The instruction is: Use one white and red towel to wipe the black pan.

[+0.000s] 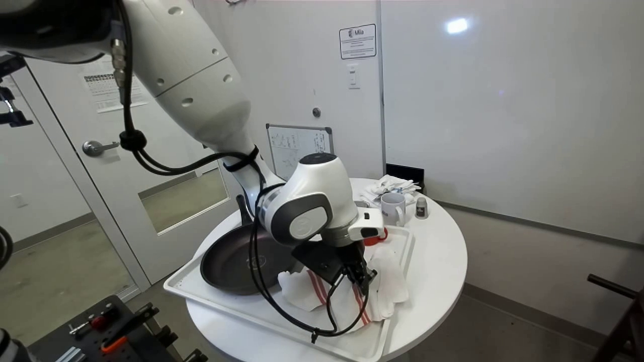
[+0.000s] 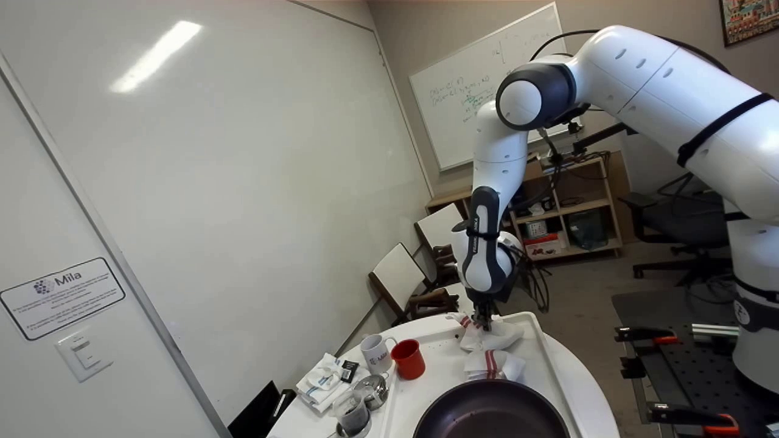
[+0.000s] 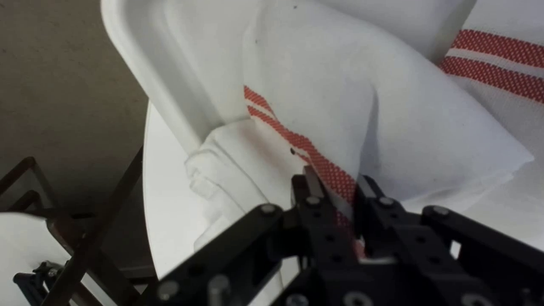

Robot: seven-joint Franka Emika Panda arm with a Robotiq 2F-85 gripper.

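The black pan (image 1: 226, 261) sits on a white tray (image 2: 438, 371) on a round table; its near part also shows in an exterior view (image 2: 490, 413). My gripper (image 3: 338, 187) is opening around a white and red towel (image 3: 314, 93), with a striped fold between its fingers. The towel rests partly on the tray near the rim (image 3: 153, 80). A second white and red striped towel (image 2: 494, 364) lies between the gripper and the pan. The gripper points down beside the pan in both exterior views (image 1: 363, 289) (image 2: 485, 325).
A red mug (image 2: 408, 359) stands on the tray's edge. A white mug (image 1: 392, 207), a small bottle (image 1: 421, 207), a metal pot (image 2: 372, 392), a glass (image 2: 351, 412) and folded white cloths (image 2: 322, 383) stand close together beside the tray. The pan's handle (image 1: 243, 208) points outward.
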